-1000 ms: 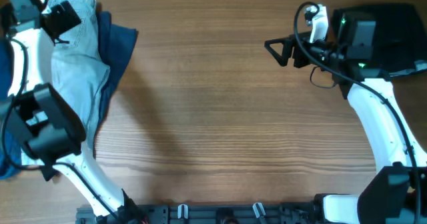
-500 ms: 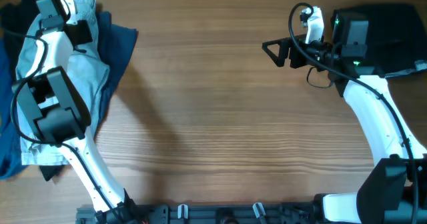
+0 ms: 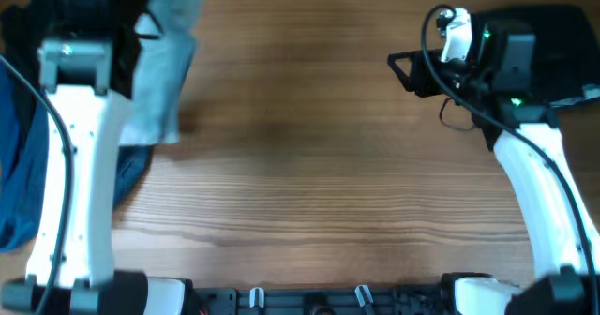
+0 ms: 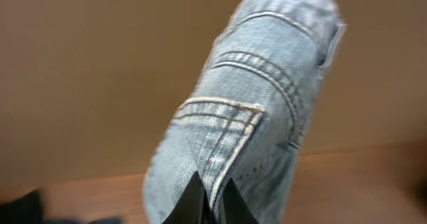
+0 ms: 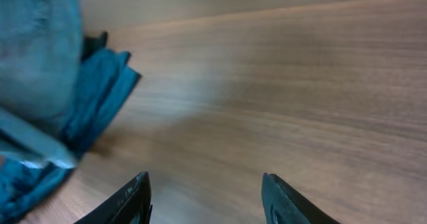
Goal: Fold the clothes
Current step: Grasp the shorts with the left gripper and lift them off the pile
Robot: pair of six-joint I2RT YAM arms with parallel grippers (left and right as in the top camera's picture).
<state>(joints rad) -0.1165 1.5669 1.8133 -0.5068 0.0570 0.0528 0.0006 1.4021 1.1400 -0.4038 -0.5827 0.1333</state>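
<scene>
The black two-finger left gripper (image 4: pixel 210 203), lifted high, pinches pale faded-blue denim shorts (image 4: pixel 260 117), while the black right gripper (image 5: pixel 208 201) hovers, fingers half open.

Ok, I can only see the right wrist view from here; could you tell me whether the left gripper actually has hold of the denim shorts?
Observer: Yes. In the left wrist view the left gripper is shut on the denim shorts, pinching the fabric beside a stitched seam.
Operator: Thank you. And where does my right gripper sit relative to them?
Observer: In the overhead view the right gripper is over bare wood at the right side of the table, with a wide stretch of tabletop between it and the shorts at the left.
</scene>
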